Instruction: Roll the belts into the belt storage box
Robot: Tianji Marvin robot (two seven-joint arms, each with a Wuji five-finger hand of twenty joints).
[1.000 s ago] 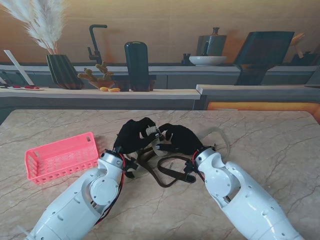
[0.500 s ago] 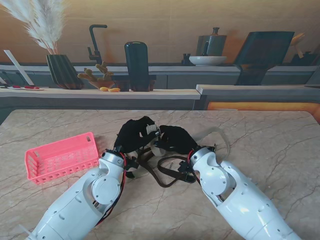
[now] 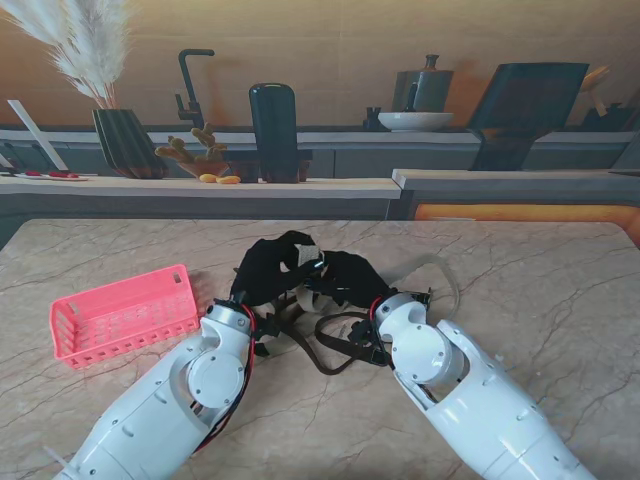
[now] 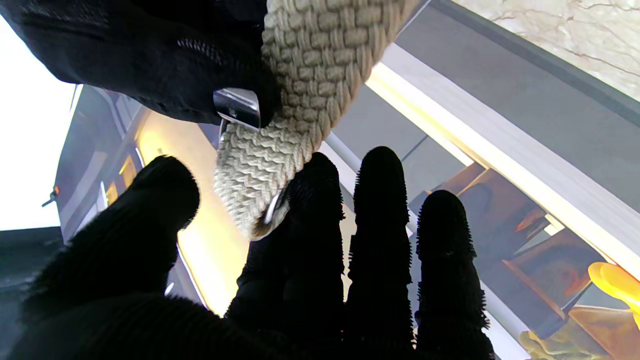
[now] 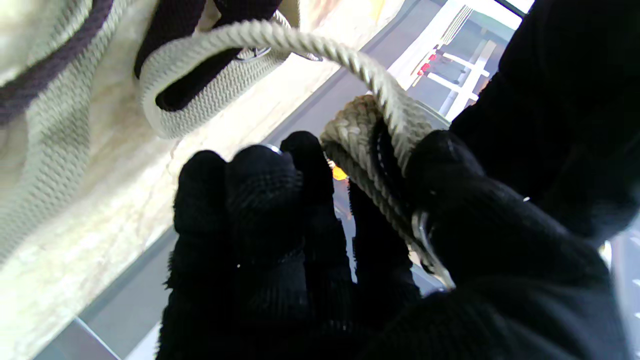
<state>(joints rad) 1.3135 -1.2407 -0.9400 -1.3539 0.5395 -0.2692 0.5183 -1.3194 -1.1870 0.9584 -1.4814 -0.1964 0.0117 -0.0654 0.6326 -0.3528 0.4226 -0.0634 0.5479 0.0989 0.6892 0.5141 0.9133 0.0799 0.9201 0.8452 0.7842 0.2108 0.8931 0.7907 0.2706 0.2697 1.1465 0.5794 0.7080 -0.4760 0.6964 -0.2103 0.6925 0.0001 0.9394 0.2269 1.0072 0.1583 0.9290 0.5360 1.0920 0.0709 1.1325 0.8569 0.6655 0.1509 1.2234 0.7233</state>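
The marble tabletop (image 3: 520, 280) carries everything, and the pink belt storage box (image 3: 122, 312) serves as the landmark: it stands at the left side, nothing visible inside it. To the right of the box, both black-gloved hands meet over the middle of the tabletop. The left hand (image 3: 268, 266), nearer to the box, has its fingers (image 4: 380, 200) curled beside the woven end of the beige belt (image 4: 280, 145), whose metal tip rests against one finger; it only touches that belt and the right hand. The right hand (image 3: 345, 277), farther from the box, touches the left hand and is clamped on the same beige belt (image 5: 370, 130), which passes between its thumb and fingers. The rest of that belt curves away on the tabletop beyond the right wrist (image 3: 445, 280). A dark brown belt (image 3: 335, 350) lies loose in loops on the tabletop, right of the box and nearer to me than the hands, between the two forearms.
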